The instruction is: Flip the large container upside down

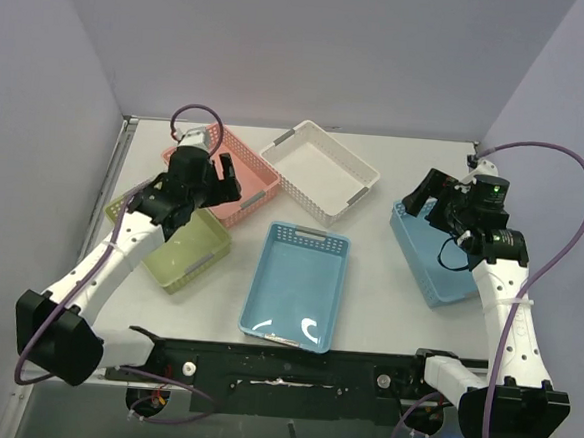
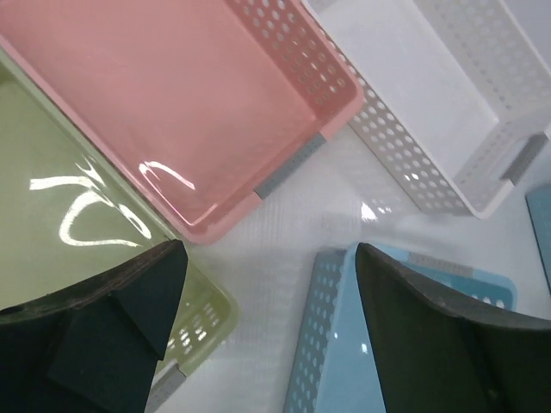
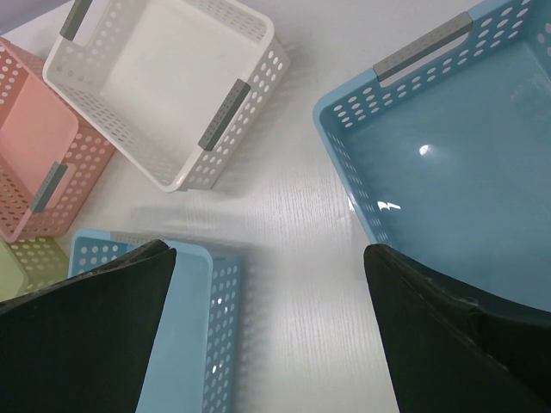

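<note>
Since the large container (image 1: pixel 296 285), the light blue basket lying upright mid-worktop at six o'clock of the white basket (image 1: pixel 319 170), is untouched and both claws, left claw (image 1: pixel 218 174) and right claw (image 1: pixel 421 200), gape empty, I'd pinch one long rim firmly before rolling it over.

I take the long basket (image 1: pixel 295 284) at the near middle of the table (image 1: pixel 365 314) as landmark. Left of it lies a basket (image 1: pixel 182 248) under the left pincer (image 1: pixel 220 174). Behind-left of it I log another basket (image 1: pixel 237 180); directly behind, a third (image 1: pixel 318 170). Right of it sits another blue basket (image 1: pixel 437 261), below the right pincer (image 1: pixel 429 199).
</note>
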You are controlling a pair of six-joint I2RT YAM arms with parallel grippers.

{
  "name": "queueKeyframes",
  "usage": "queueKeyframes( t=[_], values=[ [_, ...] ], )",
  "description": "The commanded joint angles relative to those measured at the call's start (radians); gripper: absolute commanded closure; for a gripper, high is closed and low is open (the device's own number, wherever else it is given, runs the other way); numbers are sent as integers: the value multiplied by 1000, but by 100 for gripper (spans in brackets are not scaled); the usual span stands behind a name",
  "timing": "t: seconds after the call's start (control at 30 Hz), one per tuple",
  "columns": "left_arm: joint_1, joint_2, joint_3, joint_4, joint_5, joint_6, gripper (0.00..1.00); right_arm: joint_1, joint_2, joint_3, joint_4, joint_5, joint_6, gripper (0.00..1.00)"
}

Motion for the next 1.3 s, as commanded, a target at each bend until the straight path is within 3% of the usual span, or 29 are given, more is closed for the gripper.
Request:
queueKeyframes(
  t=[0.0,0.1,0.27,0.43,0.57,0.7,0.8,0.93,1.03,1.17,1.27],
  values=[
    [-153,-155,-87,173,-32,55,21,-5,-10,-9,21,44,15,2],
    [-327,-203,-128,243,-178,81,22,-3,-28,-34,27,56,25,1],
    [-513,-86,-54,108,-349,63,22,40,-103,-132,115,68,71,2],
    [-656,-83,-130,156,-408,30,22,220,-145,-213,113,234,193,2],
    [-666,-130,-219,196,-366,-28,22,345,-133,-292,76,276,400,2],
    [-650,-193,-285,181,-356,-46,22,546,-31,-307,24,330,494,2],
    [-549,-178,-271,105,-265,-74,21,687,69,-254,-15,418,526,2],
    [-404,-176,-295,123,-104,-86,22,769,184,-214,-6,452,542,3],
    [-379,-184,-305,130,-88,-82,22,777,248,-208,8,456,553,22],
    [-366,-172,-302,87,-129,-107,23,775,275,-208,9,493,554,59],
    [-353,-151,-297,90,-110,-104,23,748,301,-172,-13,563,486,73]
  ],
)
